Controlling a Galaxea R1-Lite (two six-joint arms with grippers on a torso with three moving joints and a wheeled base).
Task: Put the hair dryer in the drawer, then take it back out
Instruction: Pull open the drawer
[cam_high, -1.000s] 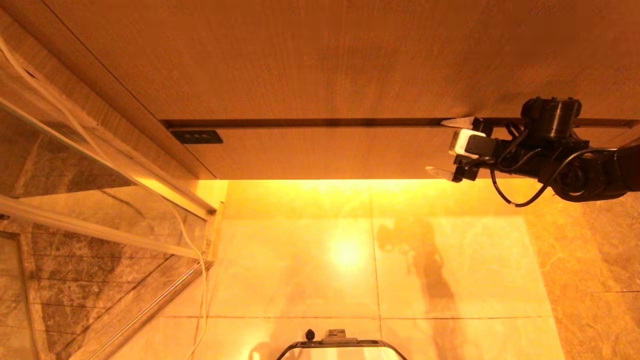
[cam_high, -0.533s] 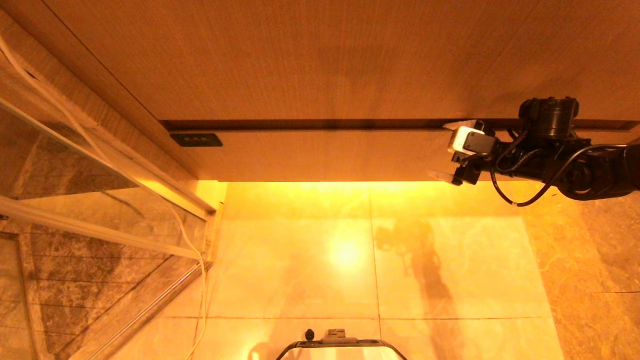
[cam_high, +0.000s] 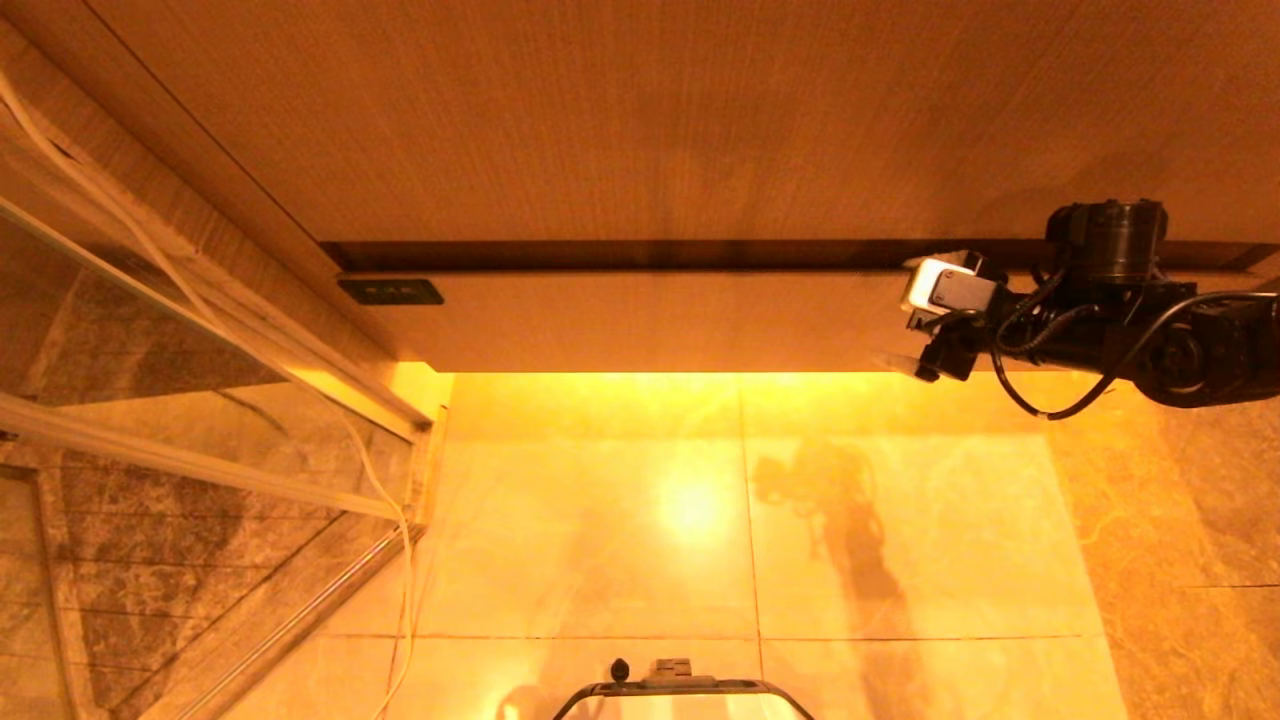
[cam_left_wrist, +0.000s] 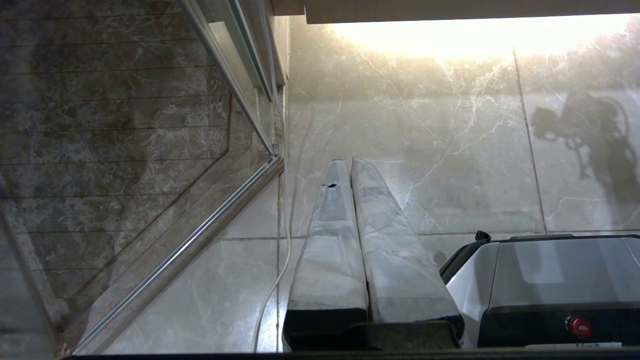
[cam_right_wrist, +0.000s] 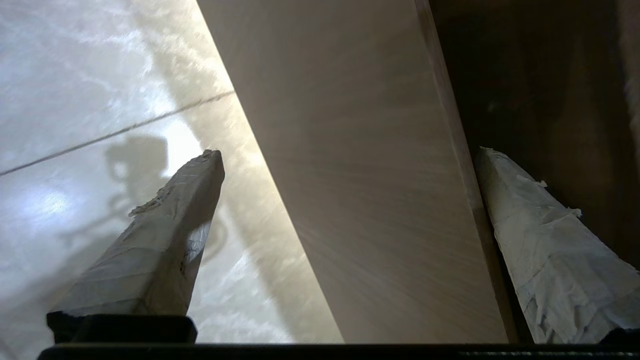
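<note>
Right hand spread wide, straddling the right end of the wide light wood-grain drawer front, one finger hooked over its top edge, front's long axis crosswise. Left hand pressed closed, parked low over the floor. Hair dryer nowhere visible.

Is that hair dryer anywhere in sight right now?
No, only the wooden drawer, the tiled floor and the right gripper show; no hair dryer appears in any view.

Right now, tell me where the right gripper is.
In the head view the right gripper is at the right, open, with its fingers straddling the front panel of the drawer, just under the wooden countertop.
</note>
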